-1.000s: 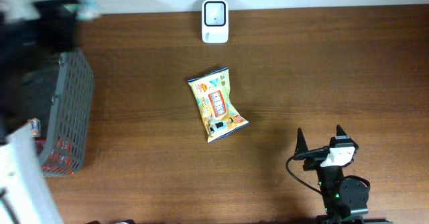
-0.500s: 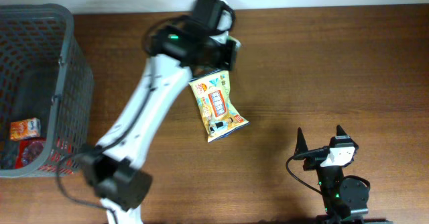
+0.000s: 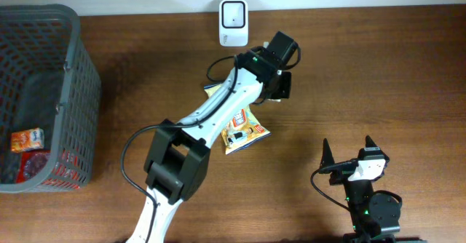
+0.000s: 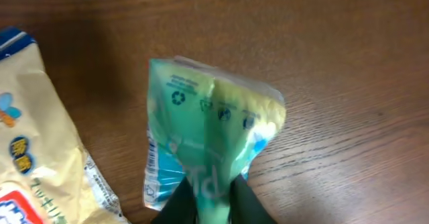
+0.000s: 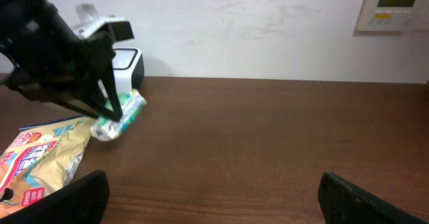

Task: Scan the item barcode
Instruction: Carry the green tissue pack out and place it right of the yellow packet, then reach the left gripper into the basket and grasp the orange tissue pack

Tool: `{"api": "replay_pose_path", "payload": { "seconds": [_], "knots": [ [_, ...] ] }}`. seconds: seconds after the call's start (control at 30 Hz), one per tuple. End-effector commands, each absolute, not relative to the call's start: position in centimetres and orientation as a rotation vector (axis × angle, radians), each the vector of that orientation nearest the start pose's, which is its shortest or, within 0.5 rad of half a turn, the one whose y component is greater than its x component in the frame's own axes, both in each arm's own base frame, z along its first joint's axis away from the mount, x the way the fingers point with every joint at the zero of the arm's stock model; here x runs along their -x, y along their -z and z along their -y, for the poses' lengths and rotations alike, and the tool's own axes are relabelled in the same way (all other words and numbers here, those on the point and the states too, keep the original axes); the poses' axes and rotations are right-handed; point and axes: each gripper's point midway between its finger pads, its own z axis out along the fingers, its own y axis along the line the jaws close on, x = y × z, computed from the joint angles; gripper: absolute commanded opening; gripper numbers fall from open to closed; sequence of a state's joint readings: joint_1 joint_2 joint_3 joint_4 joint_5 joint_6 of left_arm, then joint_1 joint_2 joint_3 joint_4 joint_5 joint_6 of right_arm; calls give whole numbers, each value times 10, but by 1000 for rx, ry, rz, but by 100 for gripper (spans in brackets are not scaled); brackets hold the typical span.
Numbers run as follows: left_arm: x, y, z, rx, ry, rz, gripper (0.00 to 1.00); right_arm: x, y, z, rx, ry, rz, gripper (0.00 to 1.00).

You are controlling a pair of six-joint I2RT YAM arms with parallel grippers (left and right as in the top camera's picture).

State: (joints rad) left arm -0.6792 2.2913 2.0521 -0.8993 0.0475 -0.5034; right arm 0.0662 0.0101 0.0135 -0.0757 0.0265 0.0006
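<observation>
A small green and teal packet [image 4: 208,137] is pinched at its near end between the fingers of my left gripper [image 4: 213,187], which is just starting to open. From the right wrist view the packet [image 5: 120,122] hangs above the wood, just right of a yellow snack bag [image 3: 246,125]. In the overhead view the arm hides the packet. The white scanner [image 3: 234,22] stands at the table's back edge, a short way behind and left of my left gripper [image 3: 275,89]. My right gripper [image 3: 348,145] stands open over bare wood near the front right, with nothing between its fingers.
A grey mesh basket [image 3: 79,76] stands at the left edge with an orange packet [image 3: 27,140] and other items inside. The yellow snack bag [image 4: 37,163] lies right beside the held packet. A white wall runs along the back.
My left arm swung from the basket across the table, passed in front of the scanner, and now holds the green packet low beside the yellow bag. The right arm has not moved.
</observation>
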Motion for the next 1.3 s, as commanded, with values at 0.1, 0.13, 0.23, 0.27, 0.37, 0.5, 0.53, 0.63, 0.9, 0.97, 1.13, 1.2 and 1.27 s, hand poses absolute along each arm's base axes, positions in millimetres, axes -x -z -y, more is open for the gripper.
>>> {"api": "replay_pose_path", "payload": {
  "seconds": [0.1, 0.13, 0.23, 0.27, 0.37, 0.5, 0.53, 0.63, 0.9, 0.97, 1.13, 1.2, 1.27],
  "knots": [
    [-422, -67, 346, -269, 344, -2811, 65, -246, -156, -12, 26, -32, -1648, 98],
    [-424, -73, 347, -311, 344, -2793, 67, -246, -156, -12, 26, -32, -1648, 98],
    [-432, -107, 346, -383, 357, -2728, 72, -246, -156, -12, 26, -32, -1648, 99],
    [-437, -132, 343, -375, 374, -2693, 73, -246, -156, -12, 26, -32, -1648, 98],
    [-447, -213, 320, -306, 419, -2594, 79, -246, -156, -12, 26, -32, -1648, 98],
    [-441, -296, 252, -167, 396, -2532, 98, -246, -156, -12, 26, -32, -1648, 98],
    [-439, -303, 237, -137, 370, -2532, 98, -246, -156, -12, 26, -32, -1648, 98],
    [-427, -330, 162, 26, 227, -2532, 99, -246, -156, -12, 26, -32, -1648, 99],
    [-400, -387, 35, 378, 153, -2403, 99, -246, -156, -12, 26, -32, -1648, 98],
    [-387, -390, -13, 541, 102, -2381, 99, -246, -156, -12, 26, -32, -1648, 99],
    [-343, -385, -157, 984, -271, -2273, 99, -246, -156, -12, 26, -32, -1648, 98],
    [-329, -381, -190, 1094, -344, -2241, 99, -246, -156, -12, 26, -32, -1648, 98],
    [-314, -375, -222, 1202, -411, -2211, 99, -246, -156, -12, 26, -32, -1648, 98]
  ]
}}
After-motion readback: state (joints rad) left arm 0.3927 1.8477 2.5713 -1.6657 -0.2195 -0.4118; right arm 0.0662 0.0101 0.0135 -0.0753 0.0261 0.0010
